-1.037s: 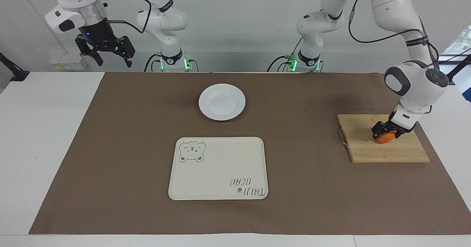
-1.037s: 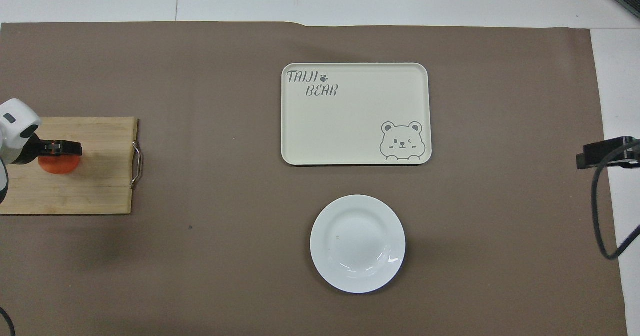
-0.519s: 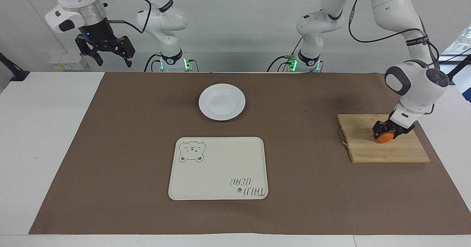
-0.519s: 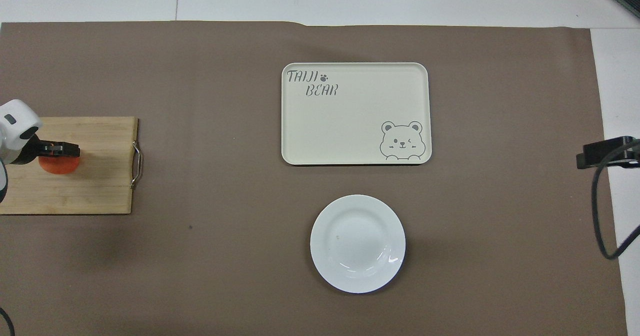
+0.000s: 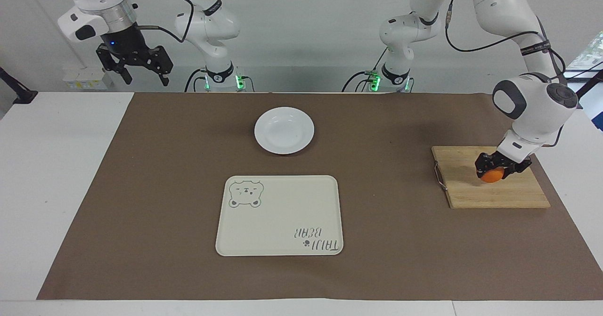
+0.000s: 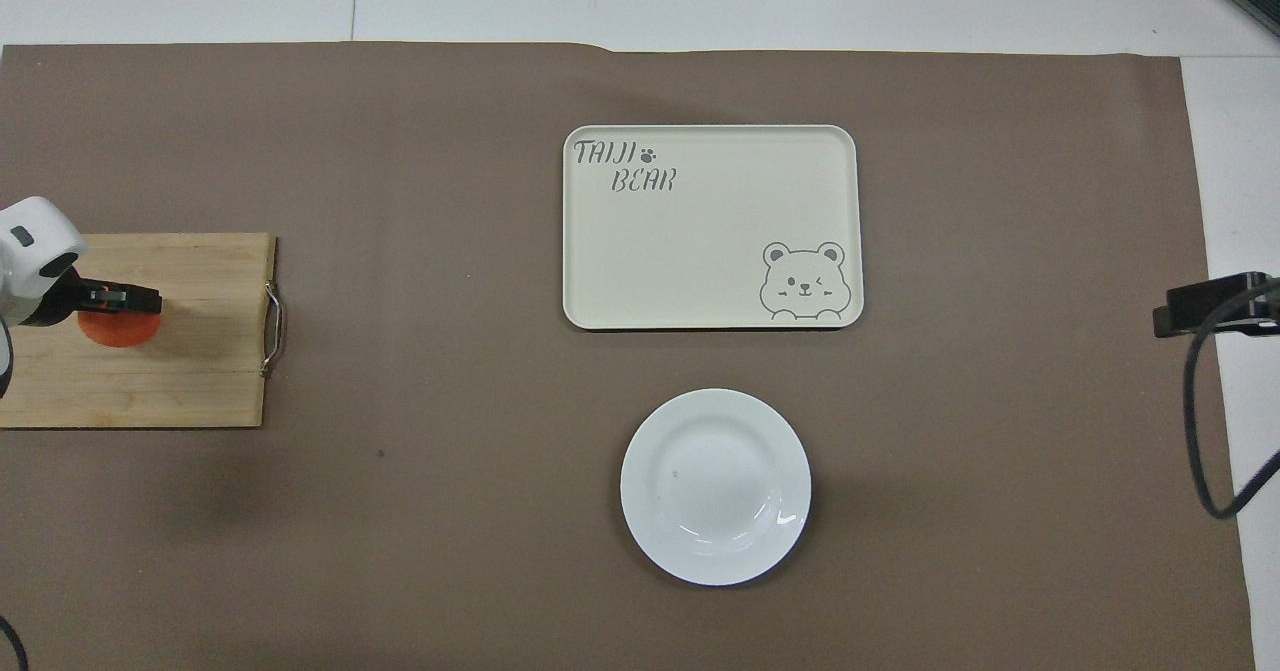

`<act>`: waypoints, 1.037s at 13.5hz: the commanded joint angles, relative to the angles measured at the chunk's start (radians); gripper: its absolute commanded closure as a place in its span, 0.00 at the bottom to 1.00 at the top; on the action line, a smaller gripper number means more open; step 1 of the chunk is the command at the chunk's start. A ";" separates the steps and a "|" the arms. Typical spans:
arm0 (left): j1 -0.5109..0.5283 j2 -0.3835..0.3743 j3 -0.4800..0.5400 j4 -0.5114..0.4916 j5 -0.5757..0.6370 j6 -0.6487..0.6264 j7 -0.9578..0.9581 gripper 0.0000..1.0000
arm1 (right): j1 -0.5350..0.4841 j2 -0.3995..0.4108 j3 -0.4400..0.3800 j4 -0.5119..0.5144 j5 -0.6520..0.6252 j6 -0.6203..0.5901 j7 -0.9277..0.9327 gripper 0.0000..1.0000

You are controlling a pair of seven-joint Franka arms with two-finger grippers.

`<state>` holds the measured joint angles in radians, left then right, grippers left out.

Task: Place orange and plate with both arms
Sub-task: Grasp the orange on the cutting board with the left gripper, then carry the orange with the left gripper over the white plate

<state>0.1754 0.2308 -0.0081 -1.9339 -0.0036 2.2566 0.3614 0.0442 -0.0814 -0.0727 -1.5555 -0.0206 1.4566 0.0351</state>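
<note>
The orange (image 5: 492, 177) (image 6: 120, 330) is just over the wooden board (image 5: 494, 196) at the left arm's end of the table. My left gripper (image 5: 493, 170) (image 6: 116, 303) comes down on it from above and is shut on it. Whether the fruit still touches the board is unclear. The white plate (image 5: 284, 130) (image 6: 715, 486) lies on the brown mat near the robots, with nothing on it. My right gripper (image 5: 143, 75) waits open, high above the right arm's end of the table.
A cream tray with a bear drawing (image 5: 278, 217) (image 6: 710, 231) lies farther from the robots than the plate. The board (image 6: 180, 381) has a metal handle (image 6: 270, 329) on the edge that faces the tray. A brown mat (image 5: 155, 189) covers most of the table.
The left gripper has closed on the orange, and its hand has risen slightly with it. The right arm, plate and tray have not moved.
</note>
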 commanded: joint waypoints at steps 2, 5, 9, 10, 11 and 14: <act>-0.118 -0.031 0.010 0.017 -0.013 -0.049 -0.028 1.00 | -0.018 -0.021 0.004 -0.023 0.024 -0.004 -0.024 0.00; -0.221 -0.051 0.003 0.013 -0.065 -0.071 -0.036 1.00 | -0.018 -0.023 0.004 -0.025 0.024 -0.004 -0.024 0.00; -0.330 -0.062 -0.001 0.013 -0.136 -0.113 -0.025 1.00 | -0.020 -0.028 0.004 -0.034 0.024 -0.004 -0.026 0.00; -0.376 -0.065 -0.001 0.013 -0.144 -0.133 -0.027 1.00 | -0.020 -0.028 0.004 -0.034 0.024 -0.004 -0.024 0.00; -0.419 -0.070 -0.001 0.012 -0.154 -0.135 -0.032 1.00 | -0.020 -0.028 0.004 -0.034 0.024 -0.004 -0.026 0.00; -0.560 -0.068 -0.007 0.027 -0.190 -0.115 -0.059 1.00 | -0.020 -0.028 0.004 -0.034 0.024 -0.004 -0.024 0.00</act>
<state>-0.2967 0.1813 -0.0294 -1.9137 -0.1669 2.1491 0.3249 0.0434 -0.0840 -0.0730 -1.5624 -0.0207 1.4565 0.0351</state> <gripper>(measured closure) 0.256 0.000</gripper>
